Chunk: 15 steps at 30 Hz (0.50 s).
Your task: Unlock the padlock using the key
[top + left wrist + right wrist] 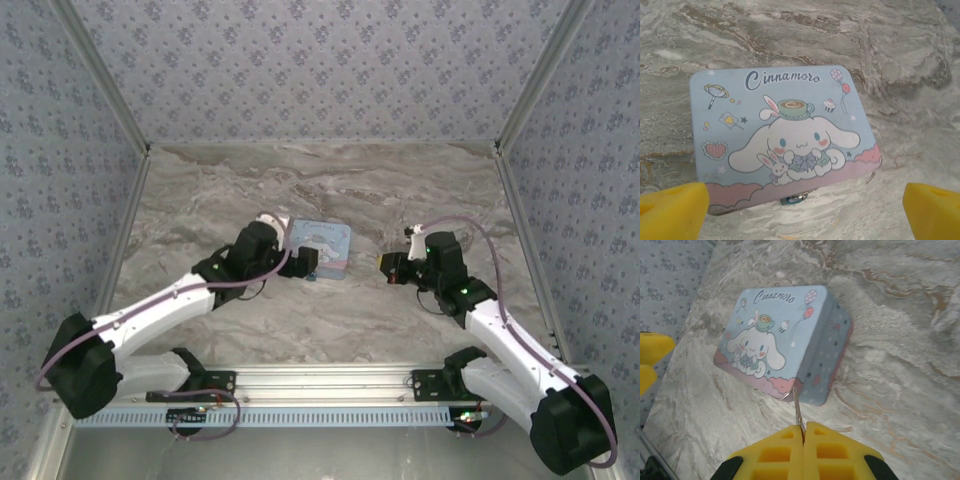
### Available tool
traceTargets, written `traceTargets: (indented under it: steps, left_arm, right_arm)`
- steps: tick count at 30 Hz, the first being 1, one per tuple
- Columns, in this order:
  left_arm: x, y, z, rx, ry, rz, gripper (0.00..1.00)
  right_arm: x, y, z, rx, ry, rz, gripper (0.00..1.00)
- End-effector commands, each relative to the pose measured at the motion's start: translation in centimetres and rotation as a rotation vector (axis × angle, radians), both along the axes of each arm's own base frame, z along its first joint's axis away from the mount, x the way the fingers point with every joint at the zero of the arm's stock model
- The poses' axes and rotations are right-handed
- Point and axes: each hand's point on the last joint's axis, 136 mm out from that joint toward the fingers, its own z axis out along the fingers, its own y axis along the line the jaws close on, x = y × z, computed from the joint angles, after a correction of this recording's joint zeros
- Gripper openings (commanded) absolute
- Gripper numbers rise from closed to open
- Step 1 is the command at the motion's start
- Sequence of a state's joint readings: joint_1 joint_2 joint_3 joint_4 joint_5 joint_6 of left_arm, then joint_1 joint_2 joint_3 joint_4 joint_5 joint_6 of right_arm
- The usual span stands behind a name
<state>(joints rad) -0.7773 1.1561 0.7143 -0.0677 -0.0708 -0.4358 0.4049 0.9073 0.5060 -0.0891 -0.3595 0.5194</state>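
A tiny blue padlock (792,199) with a silvery shackle peeks out from under the near edge of the pale blue cartoon tin (780,130); most of it is hidden. My left gripper (802,217) is open, its yellow fingertips (672,212) wide apart on the near side of the tin, holding nothing. My right gripper (804,432) is shut on a thin silvery key (798,410), whose blade points at the tin's near corner (790,387) and ends just short of it. In the top view the left gripper (303,262) is at the tin (325,247) and the right gripper (386,268) stands to its right.
The tin lies on a marbled grey tabletop (330,185) enclosed by patterned walls (320,60). Open surface lies behind the tin and to the right of it. An aluminium rail (320,385) runs along the near edge.
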Motion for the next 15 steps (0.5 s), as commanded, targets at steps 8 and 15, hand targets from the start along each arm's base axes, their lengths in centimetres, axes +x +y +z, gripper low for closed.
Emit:
traceTargets:
  steps: [8,15]
  left_arm:
    - [-1.6,2.3,-0.7,-0.062,-0.073,-0.022,0.99]
    - [-4.6,-0.5,-5.2,-0.163,0.174,-0.156,0.9]
  right_arm:
    - [0.6,3.7,0.3,0.023,-0.033,0.051,0.0]
    - [1.3,6.3,0.6,0.075,-0.029,0.086,0.0]
